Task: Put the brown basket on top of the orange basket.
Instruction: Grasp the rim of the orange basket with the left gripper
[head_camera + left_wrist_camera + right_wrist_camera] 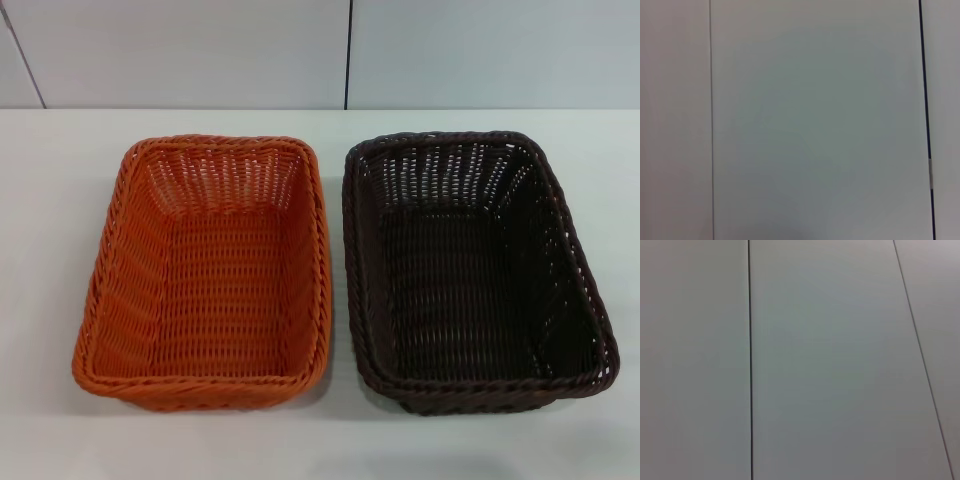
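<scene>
The orange basket sits on the white table, left of centre in the head view. The brown basket sits right beside it on the right, their long rims nearly touching. Both are upright and empty. Neither gripper nor arm shows in the head view. The left wrist view and the right wrist view show only pale wall panels with thin dark seams.
The white table extends around both baskets. A pale panelled wall with a dark vertical seam stands behind the table's far edge.
</scene>
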Robot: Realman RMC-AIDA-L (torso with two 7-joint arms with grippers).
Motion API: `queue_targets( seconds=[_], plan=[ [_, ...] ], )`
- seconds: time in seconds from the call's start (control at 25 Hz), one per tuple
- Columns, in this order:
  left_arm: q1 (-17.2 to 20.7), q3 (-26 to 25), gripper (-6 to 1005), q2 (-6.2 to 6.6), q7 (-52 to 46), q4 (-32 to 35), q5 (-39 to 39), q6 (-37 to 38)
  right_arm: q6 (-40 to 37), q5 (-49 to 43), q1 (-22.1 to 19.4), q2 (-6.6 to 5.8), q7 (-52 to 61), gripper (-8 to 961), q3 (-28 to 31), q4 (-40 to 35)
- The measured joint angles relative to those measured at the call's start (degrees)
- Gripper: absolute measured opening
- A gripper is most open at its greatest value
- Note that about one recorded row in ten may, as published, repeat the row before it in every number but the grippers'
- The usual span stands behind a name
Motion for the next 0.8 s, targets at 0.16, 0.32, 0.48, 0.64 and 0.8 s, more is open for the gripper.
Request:
queue_targets(
  seconds=[0.16,0.32,0.48,0.64,0.8],
  plan=[
    [0.18,0.06,783,0.00,0.00,-0.09,0.00,0.11,0.00,-0.01,-0.01,0.00,0.00,705,0.00,0.00],
    [0.27,0.37,784,0.00,0.00,-0.19,0.11,-0.08,-0.10,-0.01,-0.03,0.00,0.00,705,0.00,0.07],
    [0.35,1.06,784,0.54,-0.28,-1.82,0.83,-2.59,-0.26,-0.01,0.05,0.00,-0.01,705,-0.05,0.09],
    [1.59,1.31,784,4.77,-2.92,-9.62,6.41,-11.02,-0.39,-0.01,0.45,-0.01,0.00,705,-0.36,0.09],
    [6.99,-2.56,784,11.63,-5.55,-29.64,14.76,-28.35,-0.53,0.00,0.94,-0.09,-0.01,705,-1.38,0.08]
  ],
)
